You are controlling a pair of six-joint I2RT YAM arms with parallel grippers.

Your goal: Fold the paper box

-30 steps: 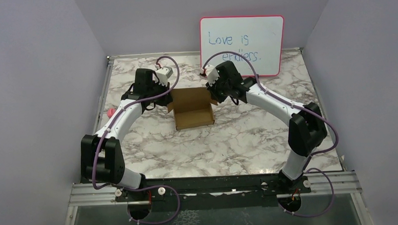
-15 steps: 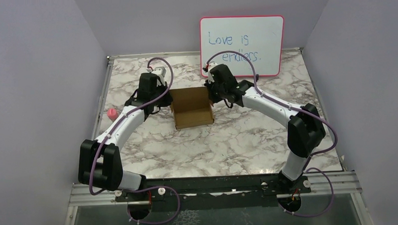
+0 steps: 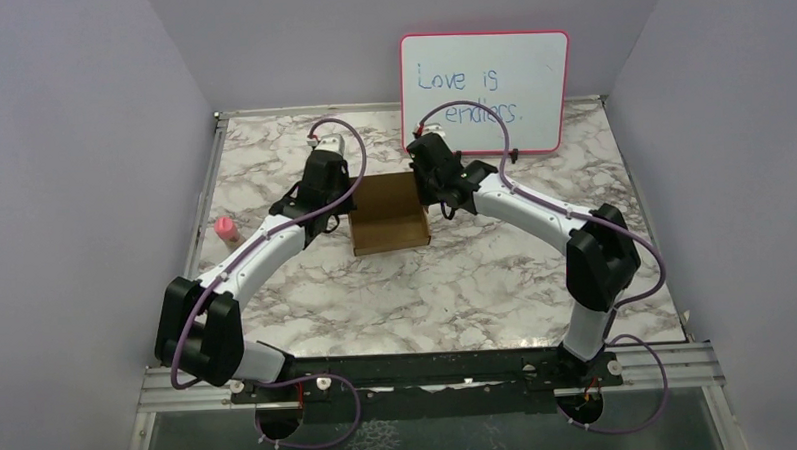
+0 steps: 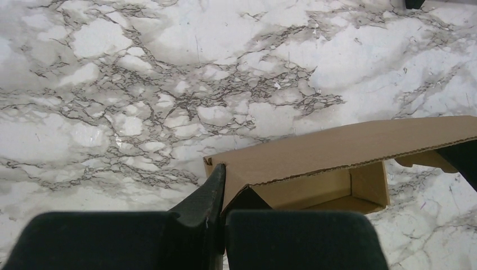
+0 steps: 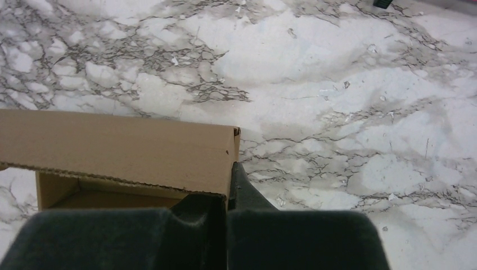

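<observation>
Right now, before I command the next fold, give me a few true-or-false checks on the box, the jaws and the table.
1. The left jaws and the right jaws are each shut on a corner of the paper box flap. True.
2. The paper box lies as a flat, unfolded sheet. False: its walls are up and the flap is held above the tray.
3. A small pink object stands near the table's left edge. True.
4. The whiteboard lies flat on the table. False: it stands upright at the back.
</observation>
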